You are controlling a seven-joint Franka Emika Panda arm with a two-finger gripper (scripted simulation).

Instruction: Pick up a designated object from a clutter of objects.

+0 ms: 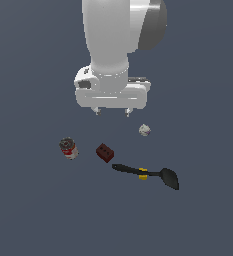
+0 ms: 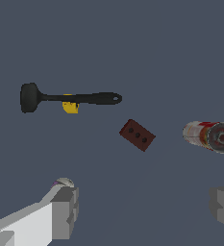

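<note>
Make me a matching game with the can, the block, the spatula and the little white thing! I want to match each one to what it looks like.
Things:
1. soup can
2. block with holes
3. spatula
4. small lumpy object

Looks:
A. black
B. white
C. red and white label, grey top
D. dark red

Pairs: 1-C, 2-D, 3-A, 4-B

Plain dark grey-blue floor [image 1: 28, 210], nothing else.
</note>
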